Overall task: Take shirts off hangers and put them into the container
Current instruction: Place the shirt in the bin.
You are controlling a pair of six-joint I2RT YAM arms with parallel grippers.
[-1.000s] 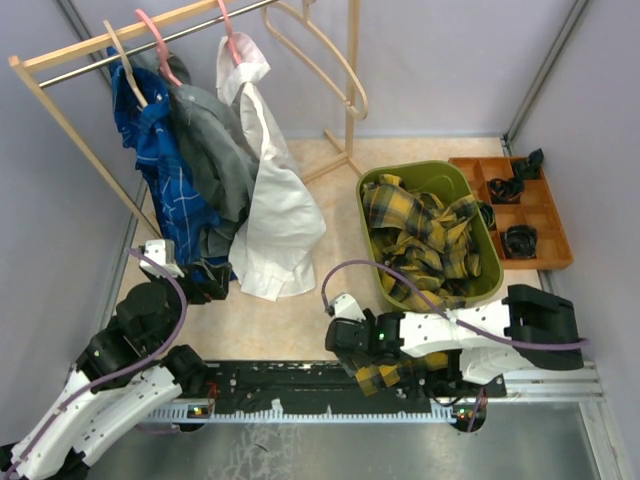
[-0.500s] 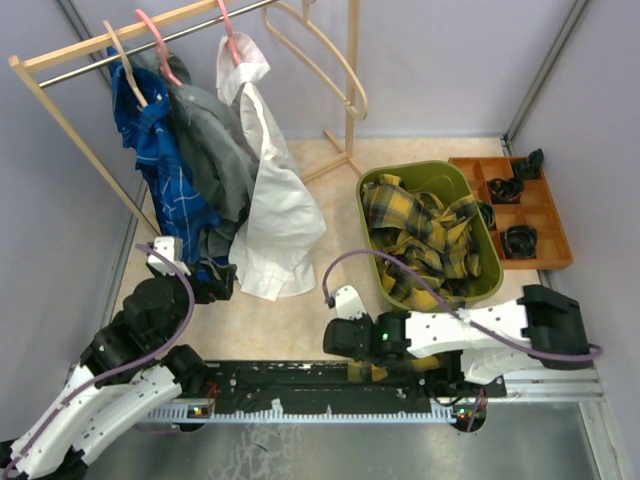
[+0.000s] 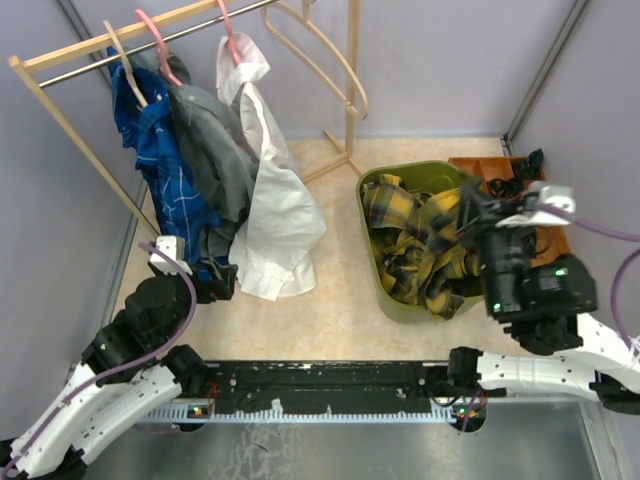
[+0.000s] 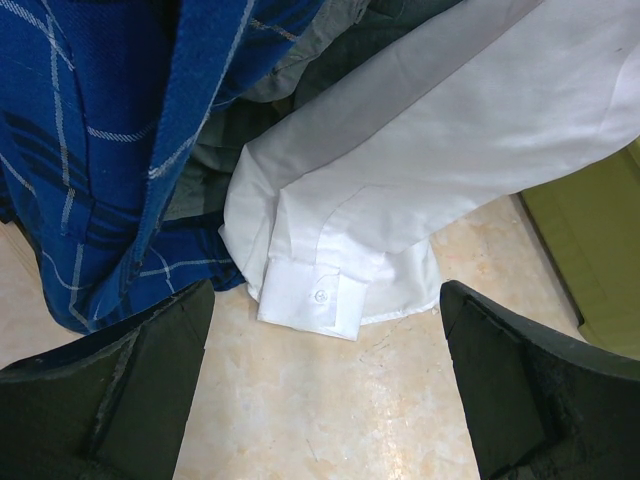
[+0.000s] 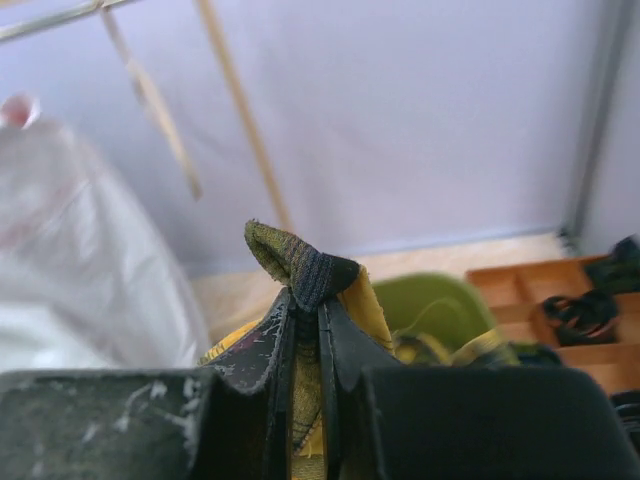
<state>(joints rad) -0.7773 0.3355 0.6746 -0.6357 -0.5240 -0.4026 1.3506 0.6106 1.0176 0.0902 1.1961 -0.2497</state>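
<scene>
Pale lilac walls close the space on three sides, and the beige table lies between them. At the far left stands a wooden rack with a metal rod. Three shirts hang on it, pressed close together: the blue checked shirt on a pale wooden hanger, the grey shirt on a pink hanger, and the white shirt on a second pink hanger. One more pale hanger hangs bare at the right end of the rack.

My left gripper is low over the table, in front of the hanging hems. Its fingers stand wide apart and nothing is between them. Just ahead of it hangs the white cuff with its button, and the blue cloth is beside the cuff on the left.

My right gripper is raised above the olive-green container. Its fingers are pressed together on a fold of the yellow-and-black plaid shirt, and the fold sticks out above the fingertips. The rest of this shirt lies inside the container, with one part hanging over the near rim. The orange tray is just beside the container on the right. My arm covers most of it, and small dark things lie in its compartments.
</scene>
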